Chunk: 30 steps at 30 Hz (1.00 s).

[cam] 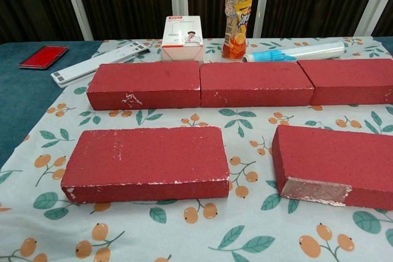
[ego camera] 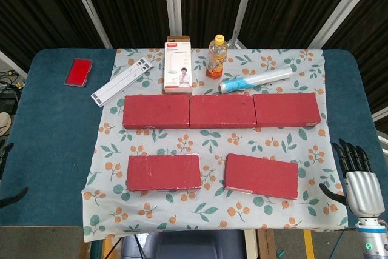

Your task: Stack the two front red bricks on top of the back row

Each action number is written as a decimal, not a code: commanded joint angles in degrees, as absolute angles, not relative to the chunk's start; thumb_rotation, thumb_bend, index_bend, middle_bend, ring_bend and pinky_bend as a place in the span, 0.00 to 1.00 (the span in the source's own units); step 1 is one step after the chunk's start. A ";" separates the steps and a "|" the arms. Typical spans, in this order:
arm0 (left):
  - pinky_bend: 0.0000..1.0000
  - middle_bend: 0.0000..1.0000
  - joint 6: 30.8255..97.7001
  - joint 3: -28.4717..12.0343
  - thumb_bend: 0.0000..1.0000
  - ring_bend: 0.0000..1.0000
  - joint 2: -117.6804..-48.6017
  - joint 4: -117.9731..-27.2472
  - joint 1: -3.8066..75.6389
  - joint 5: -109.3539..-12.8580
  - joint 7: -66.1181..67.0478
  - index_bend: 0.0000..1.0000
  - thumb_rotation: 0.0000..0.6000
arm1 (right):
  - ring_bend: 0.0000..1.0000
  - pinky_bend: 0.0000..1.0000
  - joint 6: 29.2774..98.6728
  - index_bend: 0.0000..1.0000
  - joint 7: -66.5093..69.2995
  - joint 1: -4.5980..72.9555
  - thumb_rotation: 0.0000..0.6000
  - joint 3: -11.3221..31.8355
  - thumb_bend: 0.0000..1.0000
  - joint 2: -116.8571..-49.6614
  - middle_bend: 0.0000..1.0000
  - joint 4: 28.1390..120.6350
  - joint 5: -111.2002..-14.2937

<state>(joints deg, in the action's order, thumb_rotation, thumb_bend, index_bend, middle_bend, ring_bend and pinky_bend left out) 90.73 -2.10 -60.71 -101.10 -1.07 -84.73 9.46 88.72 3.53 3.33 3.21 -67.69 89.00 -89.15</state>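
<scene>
Now our right hand hovers above the worktop, fingers spread and empty, right of the front right brick; left hand barely visible, grip unclear.

1. The head view looks steeply down from above the near edge, facing the far side, and takes in the whole blue-topped table, the dark curtained backdrop and the silver-backed right hand at the near right.
2. The chest view sits low and close, just above the near edge, facing the far side and tilted well down.
3. Both views share the leaf-printed white cloth, the far row of 3 red bricks, the 2 near red bricks and the orange drink bottle.
</scene>
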 commanded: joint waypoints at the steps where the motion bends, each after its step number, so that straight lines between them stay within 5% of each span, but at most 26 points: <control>1: 0.16 0.00 90.58 -2.04 0.03 0.00 -60.73 -101.07 -1.04 -84.70 9.60 0.02 1.00 | 0.00 0.00 88.53 0.00 3.41 3.40 1.00 3.21 0.21 -67.73 0.00 88.98 -89.08; 16: 0.16 0.00 91.67 -2.18 0.03 0.00 -60.71 -101.23 -1.68 -84.49 9.82 0.02 1.00 | 0.00 0.00 85.96 0.00 3.40 3.64 1.00 3.25 0.21 -67.28 0.00 90.85 -86.62; 30: 0.16 0.00 91.74 -2.65 0.03 0.00 -59.98 -101.04 -1.94 -83.46 8.00 0.02 1.00 | 0.00 0.00 76.34 0.00 1.63 4.87 1.00 -0.44 0.16 -58.56 0.00 102.52 -83.29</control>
